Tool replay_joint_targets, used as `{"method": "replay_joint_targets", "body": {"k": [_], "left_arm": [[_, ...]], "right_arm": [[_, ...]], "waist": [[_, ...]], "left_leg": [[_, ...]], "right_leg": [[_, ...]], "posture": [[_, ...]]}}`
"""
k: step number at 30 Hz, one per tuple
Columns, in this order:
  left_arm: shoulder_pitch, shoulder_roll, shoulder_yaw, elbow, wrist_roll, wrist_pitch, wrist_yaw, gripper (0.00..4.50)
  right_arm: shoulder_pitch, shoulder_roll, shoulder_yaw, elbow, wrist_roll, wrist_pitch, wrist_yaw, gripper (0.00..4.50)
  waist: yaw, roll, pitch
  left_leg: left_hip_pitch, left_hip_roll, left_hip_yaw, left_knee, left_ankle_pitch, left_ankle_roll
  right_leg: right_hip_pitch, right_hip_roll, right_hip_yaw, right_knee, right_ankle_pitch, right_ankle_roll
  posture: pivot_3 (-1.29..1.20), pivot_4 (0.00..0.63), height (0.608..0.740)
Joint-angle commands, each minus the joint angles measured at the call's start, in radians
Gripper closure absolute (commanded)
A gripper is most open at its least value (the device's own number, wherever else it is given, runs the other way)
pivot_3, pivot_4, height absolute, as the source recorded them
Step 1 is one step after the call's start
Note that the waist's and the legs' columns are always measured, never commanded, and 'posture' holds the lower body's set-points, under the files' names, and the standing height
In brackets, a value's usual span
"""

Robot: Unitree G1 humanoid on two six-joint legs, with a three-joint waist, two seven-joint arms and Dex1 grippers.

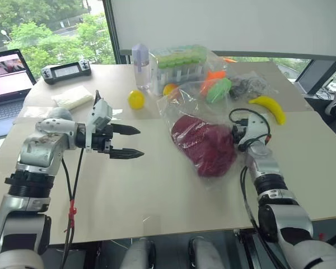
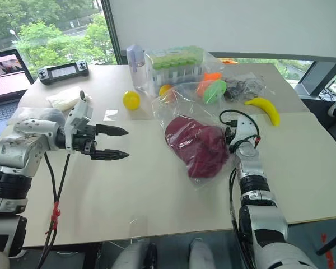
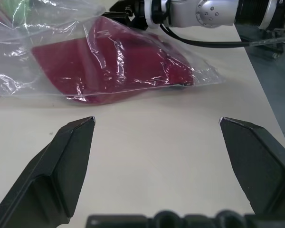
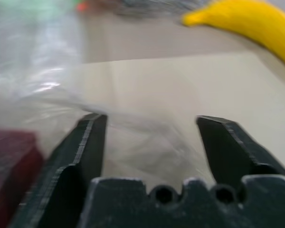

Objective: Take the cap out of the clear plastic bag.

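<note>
The left end effector [image 1: 133,141] hangs spread wide above the desk [image 1: 157,190], holding nothing, aimed at the clear plastic bag [image 1: 199,126]. The right end effector [image 4: 149,123] is released too, a thin fold of bag film lying between its fingers. Its wrist view catches a banana [image 4: 256,23] close by. The cap [image 1: 204,143] lies inside the bag, mid-desk.

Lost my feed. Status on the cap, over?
Both end effectors open, left, right at bag edge. Cap still bagged. Nothing blocking.
</note>
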Motion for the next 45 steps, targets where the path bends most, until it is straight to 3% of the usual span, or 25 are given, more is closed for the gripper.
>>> {"method": "replay_joint_targets", "body": {"k": [1,8,14,19,23,29,40,45], "left_arm": [[-0.005,-0.002,0.013,-0.039,-0.008,-0.008,0.007,0.0],[0.0,-0.038,0.009,-0.075,-0.024,0.008,0.029,0.0],[-0.027,-0.081,-0.015,-0.054,-0.017,-0.004,0.024,0.0],[-0.055,-0.114,-0.034,-0.009,0.001,-0.028,0.02,0.0],[-0.075,-0.138,-0.045,0.001,0.013,-0.044,0.029,0.0],[-0.076,-0.134,-0.035,0.011,0.017,-0.06,0.023,0.0],[-0.077,-0.129,-0.034,0.017,0.029,-0.078,0.041,0.0],[-0.069,-0.125,-0.07,0.011,0.084,-0.126,0.03,0.0]], "right_arm": [[-0.017,-0.026,-0.022,-0.01,-0.003,-0.02,-0.016,0.01],[0.151,-0.22,-0.01,-0.1,-0.083,0.063,0.01,0.01],[0.468,-0.349,-0.04,-0.51,-0.036,0.248,0.17,0.01],[0.596,-0.373,0.042,-0.788,-0.033,0.347,0.311,0.01],[0.571,-0.337,0.214,-0.873,-0.102,0.409,0.378,0.01],[0.496,-0.251,0.367,-0.932,-0.128,0.433,0.479,0.01],[0.292,-0.012,0.479,-0.815,-0.162,0.397,0.501,0.01],[0.307,-0.021,0.474,-0.847,-0.169,0.428,0.533,0.01]], "waist": [[-0.001,0.0,0.0],[0.019,0.0,0.0],[0.026,0.001,0.0],[0.006,0.001,-0.001],[-0.002,0.001,-0.001],[-0.005,0.001,-0.001],[-0.004,0.001,-0.001],[0.016,0.001,-0.001]], "left_leg": [[0.0,0.0,0.0,0.0,0.0,0.0],[0.0,-0.001,0.0,0.0,-0.001,0.001],[-0.001,-0.001,0.0,-0.001,-0.001,0.002],[0.003,0.0,0.001,-0.001,-0.006,0.009],[0.008,0.0,0.003,-0.001,-0.006,0.01],[0.014,0.0,0.004,-0.001,-0.005,0.009],[0.012,0.001,0.005,-0.001,-0.005,0.008],[0.009,0.0,0.005,-0.001,-0.005,0.008]], "right_leg": [[0.0,0.0,0.0,0.0,0.0,0.0],[0.0,0.0,0.0,0.0,0.0,0.0],[0.001,-0.001,0.0,-0.002,-0.001,0.001],[0.002,0.0,0.005,0.0,-0.001,0.001],[0.002,0.001,0.009,0.0,-0.001,0.001],[0.004,0.002,0.012,0.003,0.0,-0.001],[0.001,0.003,0.013,0.005,0.001,-0.001],[0.001,0.003,0.012,0.006,0.001,-0.001]], "posture": [[0.0,0.15,0.74],[0.0,0.15,0.74],[0.0,0.15,0.74],[0.0,0.15,0.74],[0.0,0.15,0.74],[0.0,0.15,0.74],[0.0,0.15,0.74],[0.0,0.15,0.74]]}}
